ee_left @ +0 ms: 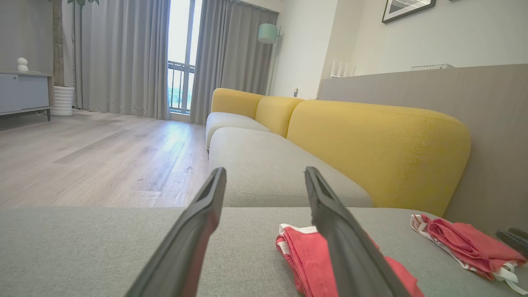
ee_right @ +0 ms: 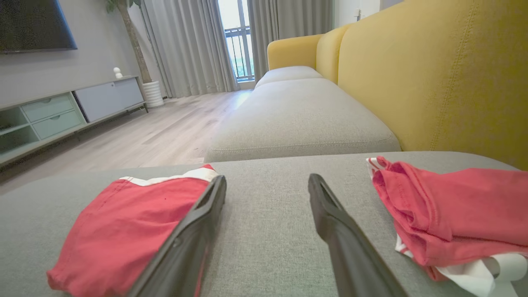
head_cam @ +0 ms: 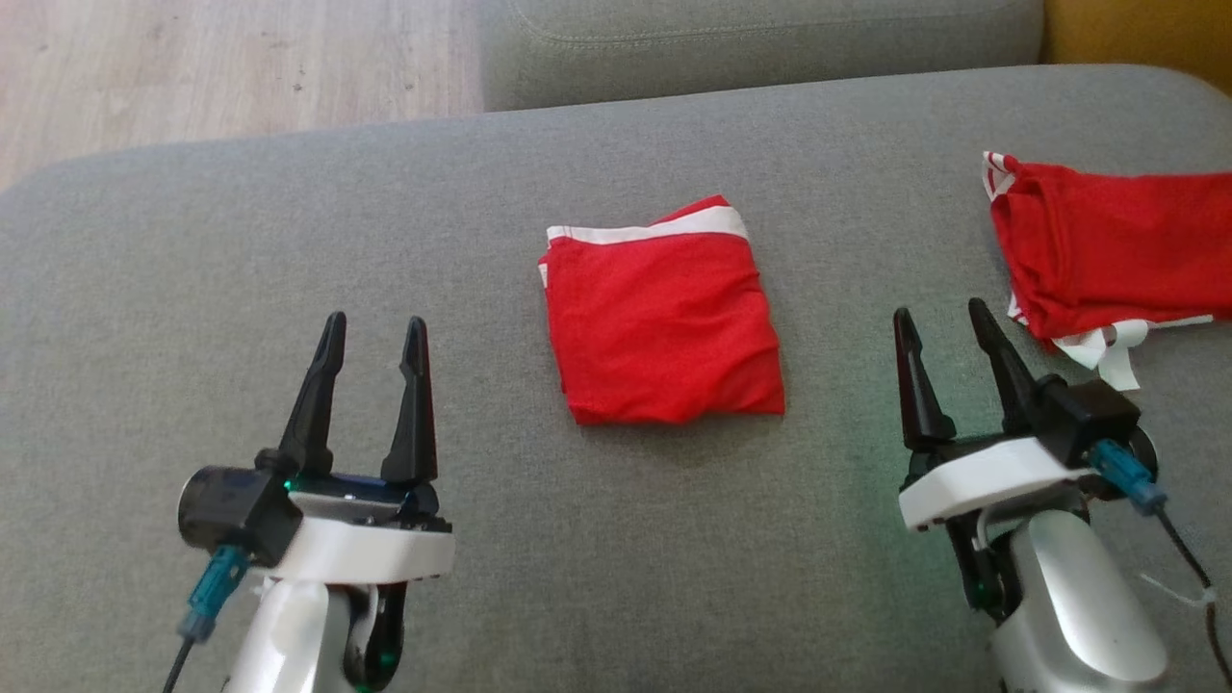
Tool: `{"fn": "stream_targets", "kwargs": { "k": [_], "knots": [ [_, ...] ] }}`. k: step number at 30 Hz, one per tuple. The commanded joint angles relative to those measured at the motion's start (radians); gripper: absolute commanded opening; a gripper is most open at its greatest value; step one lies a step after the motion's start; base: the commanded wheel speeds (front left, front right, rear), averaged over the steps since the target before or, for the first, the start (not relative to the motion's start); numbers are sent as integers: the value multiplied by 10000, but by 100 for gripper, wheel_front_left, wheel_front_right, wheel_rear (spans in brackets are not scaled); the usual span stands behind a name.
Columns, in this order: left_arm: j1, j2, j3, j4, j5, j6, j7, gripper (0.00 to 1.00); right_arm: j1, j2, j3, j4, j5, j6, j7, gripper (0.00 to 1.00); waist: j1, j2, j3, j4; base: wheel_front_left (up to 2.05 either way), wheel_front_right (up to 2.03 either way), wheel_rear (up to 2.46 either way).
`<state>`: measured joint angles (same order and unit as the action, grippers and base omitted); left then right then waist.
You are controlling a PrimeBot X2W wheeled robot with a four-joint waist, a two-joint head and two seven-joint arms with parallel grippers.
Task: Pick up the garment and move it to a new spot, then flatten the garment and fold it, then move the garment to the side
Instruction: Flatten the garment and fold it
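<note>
Cushion [head_cam: 577, 558]: garment [head_cam: 662, 322] between end effectors [head_cam: 375, 320] [head_cam: 939, 308]

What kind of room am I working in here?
A home living room, most likely: a grey and yellow sofa, floor-length curtains beside a balcony door, and a low media cabinet on a wooden floor.

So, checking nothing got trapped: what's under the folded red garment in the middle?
The folded red garment lies on the grey cushion, bare all around it. Anything beneath it or between its layers is covered.
</note>
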<state>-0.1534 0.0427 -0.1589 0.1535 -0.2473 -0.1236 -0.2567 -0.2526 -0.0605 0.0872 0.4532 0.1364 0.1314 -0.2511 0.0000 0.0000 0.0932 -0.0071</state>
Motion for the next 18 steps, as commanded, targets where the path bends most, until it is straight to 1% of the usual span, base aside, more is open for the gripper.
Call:
{"fn": "stream_targets", "kwargs": {
  "k": [1, 6, 7, 8, 14, 18],
  "knots": [
    [-142, 76, 391, -323, -23, -26, -51, 100, -221, 96, 271, -500, 149, -7, -106, 100, 0, 0, 51, -46, 0, 0, 0],
    [-234, 76, 327, -274, -27, -36, -51, 100, -192, 100, 293, -756, 334, -7, -101, 100, 0, 0, 215, 45, 0, 0, 0],
    [-278, 76, 296, -270, -25, -39, -51, 100, -218, 100, 310, -788, 357, -7, -93, 38, 0, 0, 283, 93, 0, 0, 0],
    [-330, 76, 270, -274, -21, -41, -51, 100, -276, 100, 344, -831, 308, -7, -84, 0, 0, 0, 382, 143, 0, 0, 0],
    [-714, 76, -11, -222, 4, -55, -51, 100, -1106, 101, 493, -750, -144, -7, 129, 0, 0, 0, 1119, 674, 0, 0, 0],
    [-972, 76, -186, -169, -84, -60, -51, 100, -1821, 102, 647, -91, -448, -7, 458, 0, 0, 0, 1519, 1114, 0, 0, 0]
  ]
}}
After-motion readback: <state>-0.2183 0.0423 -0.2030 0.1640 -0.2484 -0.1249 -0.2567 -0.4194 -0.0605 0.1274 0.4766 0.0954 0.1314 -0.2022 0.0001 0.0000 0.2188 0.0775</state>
